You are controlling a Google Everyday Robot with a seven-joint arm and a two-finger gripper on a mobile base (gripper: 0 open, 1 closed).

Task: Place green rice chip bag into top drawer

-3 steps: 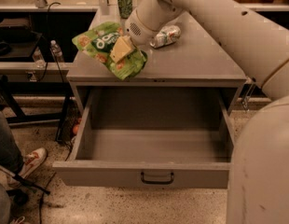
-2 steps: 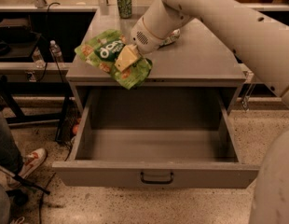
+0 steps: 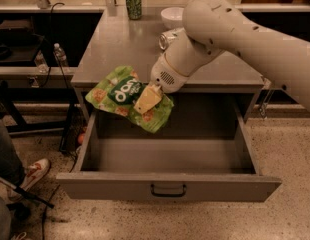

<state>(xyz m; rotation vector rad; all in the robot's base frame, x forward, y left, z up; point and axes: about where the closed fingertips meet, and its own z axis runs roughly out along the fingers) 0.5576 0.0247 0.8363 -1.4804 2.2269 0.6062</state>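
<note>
The gripper (image 3: 146,100) sits left of frame centre. Its pale yellow fingers (image 3: 151,96) are closed on the green rice chip bag (image 3: 120,91) and grip it near the bag's right half. The bag hangs clear of the cabinet top (image 3: 115,44), over the upper left corner of the top drawer (image 3: 220,186). The drawer is pulled fully out and nothing is visible on its floor. In my judgement the bag is held above the cavity so that it can be lowered or dropped in; it is not yet inside.

The arm (image 3: 235,34) crosses from the upper right and hides most of a silver can (image 3: 166,36) lying on the cabinet top. A green soda can (image 3: 133,3) and a white bowl (image 3: 170,16) stand at the back. The second finger's contact under the bag cannot be seen, and the arm's base is cut off at the right edge. A person's shoe (image 3: 34,171) shows at lower left.
</note>
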